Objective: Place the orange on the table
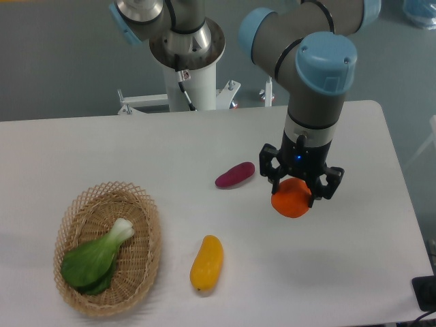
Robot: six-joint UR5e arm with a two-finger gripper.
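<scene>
Right of centre, my fingers (298,185) pinch the small glossy round orange (291,198) high over the white table (354,238); release should wait for contact.

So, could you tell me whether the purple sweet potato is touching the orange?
Apart. The fixed camera shows a strip of bare white table between the purple sweet potato and the orange, which sits between the gripper fingers.

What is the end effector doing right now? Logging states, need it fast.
End effector: closed on the orange, over the table; the orange does not touch the table.
</scene>
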